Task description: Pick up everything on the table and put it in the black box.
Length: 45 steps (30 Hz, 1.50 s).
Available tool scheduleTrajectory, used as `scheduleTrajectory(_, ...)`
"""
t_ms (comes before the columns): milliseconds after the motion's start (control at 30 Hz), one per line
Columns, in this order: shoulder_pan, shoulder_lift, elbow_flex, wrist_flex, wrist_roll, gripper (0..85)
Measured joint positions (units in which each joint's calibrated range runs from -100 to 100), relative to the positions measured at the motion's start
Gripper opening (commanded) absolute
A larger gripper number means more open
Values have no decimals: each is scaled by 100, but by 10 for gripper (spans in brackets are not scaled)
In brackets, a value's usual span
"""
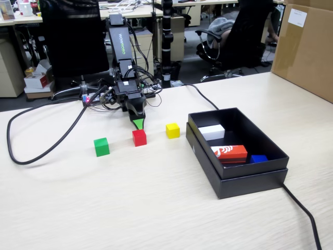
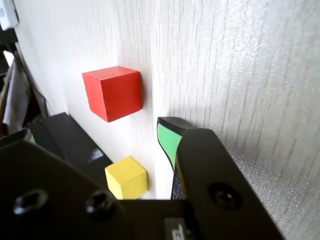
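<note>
Three small cubes stand in a row on the beige table: green on the left, red in the middle, yellow on the right. The black box lies right of them and holds a white block, an orange-red block and a blue piece. My gripper hangs low just behind the red cube, apart from it. In the wrist view the gripper is open and empty, jaws wide apart. That view also shows the red cube ahead, the yellow cube and the box.
A thick black cable loops over the table's left part. Another cable runs from the box's near corner to the front right. A big brown carton stands at the far right. The arm's base and wires are at the back edge.
</note>
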Motion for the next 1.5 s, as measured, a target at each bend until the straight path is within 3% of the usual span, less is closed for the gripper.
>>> scheduleTrajectory(1067,122,-13,64,-23,-5,495)
scheduleTrajectory(1500,161,-828,1296,-2424,68,487)
